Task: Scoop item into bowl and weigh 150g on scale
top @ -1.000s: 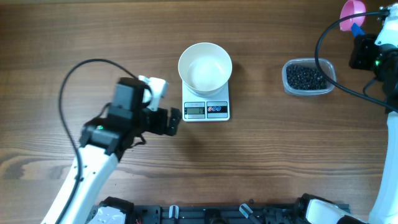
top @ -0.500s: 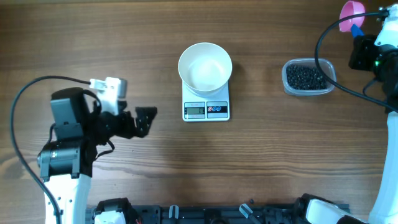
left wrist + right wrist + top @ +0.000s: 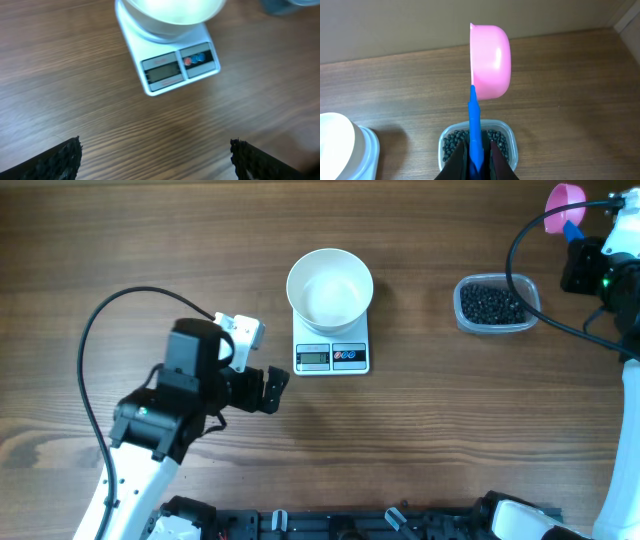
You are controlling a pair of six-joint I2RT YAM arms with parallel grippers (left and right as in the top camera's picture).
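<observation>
The white bowl stands empty on the small white scale at the table's middle. The black beads fill a clear tub to the right. My left gripper hovers open just left of and below the scale's display, with only bare wood between its fingers. My right gripper is shut on the blue handle of a pink scoop, raised above the tub at the far right corner. The scoop is turned on its side.
A black cable loops over the table behind the left arm. Another cable arcs near the tub from the right arm. The table's front edge carries black mounts.
The left arm swung back to the left half a second ago, then returned toward the scale, still open. The right arm and scoop have not moved.
</observation>
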